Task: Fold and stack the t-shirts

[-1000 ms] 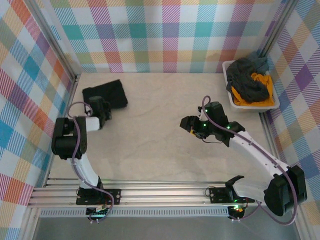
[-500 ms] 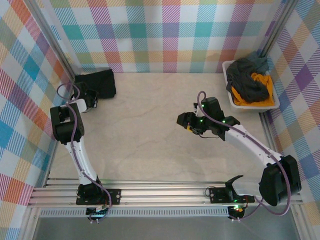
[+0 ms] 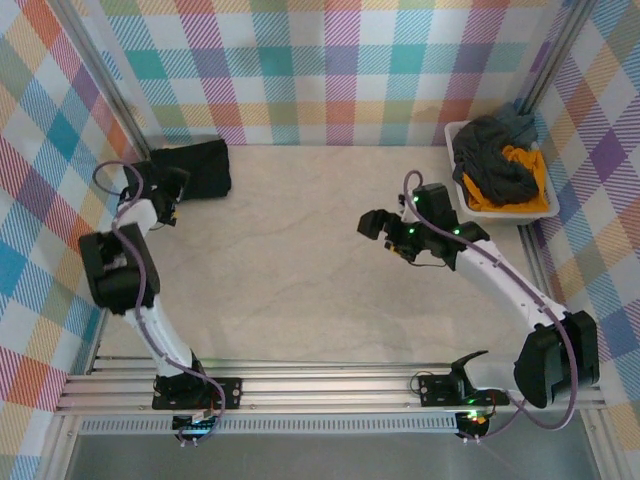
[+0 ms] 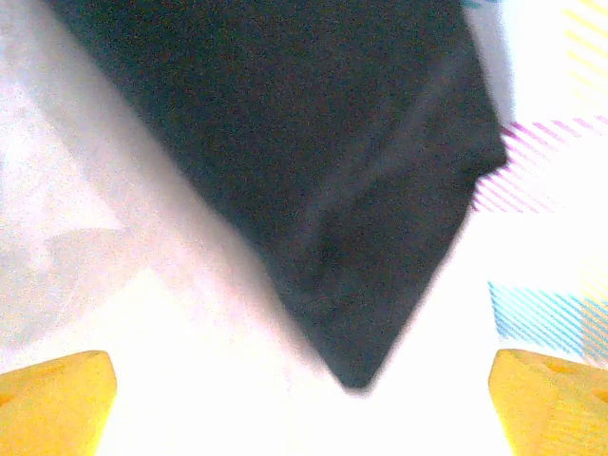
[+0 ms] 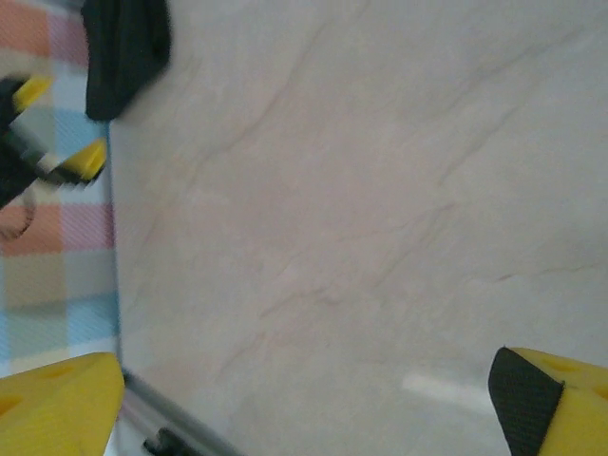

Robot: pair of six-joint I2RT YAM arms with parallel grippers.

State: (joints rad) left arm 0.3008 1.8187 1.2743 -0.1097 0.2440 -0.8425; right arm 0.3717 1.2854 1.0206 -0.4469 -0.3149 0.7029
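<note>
Two grippers, both with fingers spread wide, nothing held. Right gripper (image 3: 378, 228) hangs over open table (image 3: 300, 270) (room on all sides). Left gripper (image 3: 165, 195) is at the far-left corner, just short of the folded black t-shirt (image 3: 197, 165) by the wall. Far right, the white tub (image 3: 453, 132) holds a grey t-shirt (image 3: 498, 165) heaped over an orange t-shirt (image 3: 522, 202).

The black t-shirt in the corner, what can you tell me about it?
The black t-shirt is soft, dark cloth folded into a flat, roughly square bundle. It lies on the pale table in the far left corner, close to the checked wall. From the left wrist camera, one folded corner points toward the open left gripper, whose yellow fingers hold nothing.
</note>
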